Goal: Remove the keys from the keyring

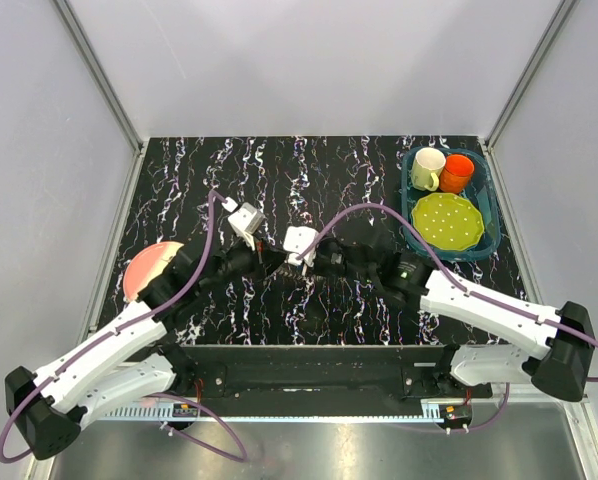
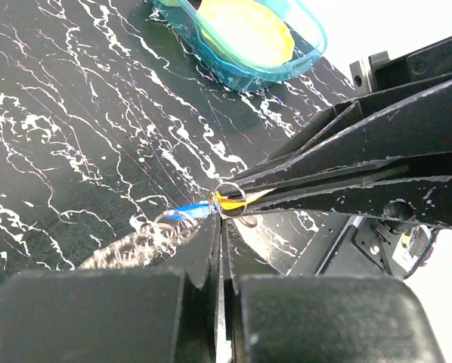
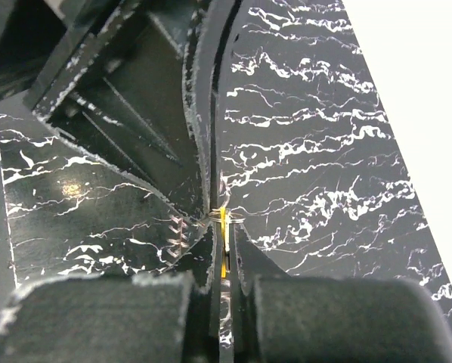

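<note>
Where the left pincer and the right pincer meet tip to tip, over the near middle of the desk, is the keyring. It is silver-grey with a toothed edge, blurred and only partly in view. Two keys can be counted, one yellow key and one blue key, both very small, joined at one thin wire loop. The right pincer is clenched on the yellow key. The left pincer has its jaws pressed together, tips at the loop; what it nips, I cannot tell.
</note>
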Controlling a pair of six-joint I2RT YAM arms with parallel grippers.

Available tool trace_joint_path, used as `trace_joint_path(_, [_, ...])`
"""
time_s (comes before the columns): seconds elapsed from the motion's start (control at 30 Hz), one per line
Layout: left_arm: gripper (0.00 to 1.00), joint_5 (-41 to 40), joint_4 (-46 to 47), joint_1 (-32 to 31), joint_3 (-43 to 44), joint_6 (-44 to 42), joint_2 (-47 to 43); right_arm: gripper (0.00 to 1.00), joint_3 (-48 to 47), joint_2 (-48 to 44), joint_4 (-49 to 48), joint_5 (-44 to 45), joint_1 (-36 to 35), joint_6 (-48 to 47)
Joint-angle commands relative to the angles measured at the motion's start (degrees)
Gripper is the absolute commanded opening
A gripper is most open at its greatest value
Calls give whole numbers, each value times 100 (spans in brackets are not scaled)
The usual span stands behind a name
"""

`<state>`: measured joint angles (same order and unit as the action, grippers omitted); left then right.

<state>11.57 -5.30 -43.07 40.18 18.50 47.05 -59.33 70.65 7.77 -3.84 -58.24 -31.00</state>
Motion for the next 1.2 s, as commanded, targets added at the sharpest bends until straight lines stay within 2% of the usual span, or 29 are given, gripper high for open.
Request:
trace_joint_path(0.0, [0,-76,90,-26,534,-4,41,0,123,-350,-733,-687,5,-501])
trace_joint_path(0.6, [0,-410,-173,-26,596,101,182,0,510,-772,-680,-917,-3,-1329])
trace_joint_path(0.73, [0,-428,-182,-26,622,75,235,0,502,-860,-400,-961,5,-1584])
trace_joint_path(1.17, [0,-507,-217,-26,710,101,437,0,985,-1344,-232,-496,-179,-2093])
